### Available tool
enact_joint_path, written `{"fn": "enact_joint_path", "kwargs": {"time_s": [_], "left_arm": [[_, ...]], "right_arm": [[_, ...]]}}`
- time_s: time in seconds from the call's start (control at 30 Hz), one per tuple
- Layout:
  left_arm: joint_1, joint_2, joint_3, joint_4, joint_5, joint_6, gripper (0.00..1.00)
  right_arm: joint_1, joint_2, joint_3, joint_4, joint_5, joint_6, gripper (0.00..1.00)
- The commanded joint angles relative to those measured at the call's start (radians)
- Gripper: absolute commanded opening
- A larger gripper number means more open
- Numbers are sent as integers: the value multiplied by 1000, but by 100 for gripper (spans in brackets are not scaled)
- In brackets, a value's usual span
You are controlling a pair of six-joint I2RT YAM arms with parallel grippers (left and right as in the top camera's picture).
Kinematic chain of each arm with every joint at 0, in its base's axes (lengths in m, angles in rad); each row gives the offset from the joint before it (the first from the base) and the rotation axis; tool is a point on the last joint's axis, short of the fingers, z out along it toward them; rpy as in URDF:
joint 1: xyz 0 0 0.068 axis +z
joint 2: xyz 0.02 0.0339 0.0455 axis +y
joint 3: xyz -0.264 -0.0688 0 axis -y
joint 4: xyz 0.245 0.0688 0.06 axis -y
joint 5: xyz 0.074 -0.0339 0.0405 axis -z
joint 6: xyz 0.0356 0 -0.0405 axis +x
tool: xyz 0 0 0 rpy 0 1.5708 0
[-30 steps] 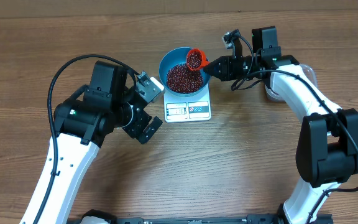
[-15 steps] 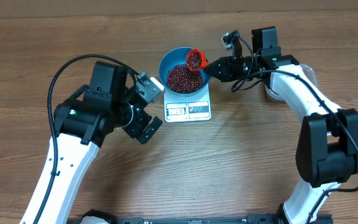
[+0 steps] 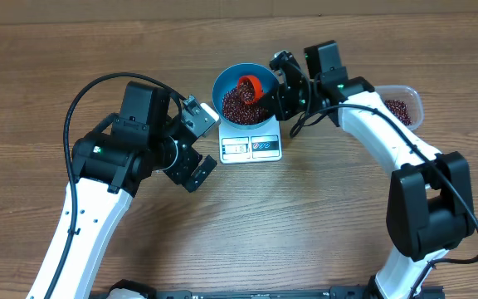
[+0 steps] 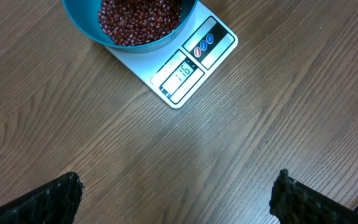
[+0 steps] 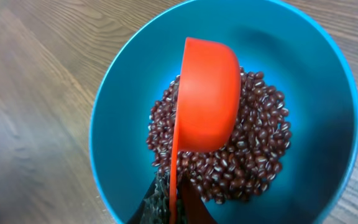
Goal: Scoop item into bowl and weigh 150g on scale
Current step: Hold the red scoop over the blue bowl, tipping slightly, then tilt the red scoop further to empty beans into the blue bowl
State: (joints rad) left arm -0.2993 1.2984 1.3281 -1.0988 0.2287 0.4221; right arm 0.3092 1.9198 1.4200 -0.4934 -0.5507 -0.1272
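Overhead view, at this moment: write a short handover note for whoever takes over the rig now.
Left gripper: open, empty, hovering beside the scale.
Right gripper: shut on the orange scoop, which is tilted over the bowl.
The bowl sits on the scale, partly filled with beans. The tub near the right arm holds more beans.
Done: beans are in the bowl; the display seems to read 116.
Left: add beans to reach 150.

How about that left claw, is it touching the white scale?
Apart. The left wrist view shows a stretch of bare table between the open left gripper and the scale.
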Motion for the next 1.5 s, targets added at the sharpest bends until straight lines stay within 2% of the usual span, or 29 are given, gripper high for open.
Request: {"fn": "enact_joint_path", "kwargs": {"time_s": [0.0,0.23,0.9,1.47], "left_arm": [[4,4,-2,0,7,12,100],[4,4,-2,0,7,12,100],[4,4,-2,0,7,12,100],[4,4,-2,0,7,12,100]], "right_arm": [[3,-40,2,5,91,-24,4],[4,-41,2,0,106,-92,4],[4,-64,2,6,158,-118,4],[10,-216,2,-51,217,-170,4]]}}
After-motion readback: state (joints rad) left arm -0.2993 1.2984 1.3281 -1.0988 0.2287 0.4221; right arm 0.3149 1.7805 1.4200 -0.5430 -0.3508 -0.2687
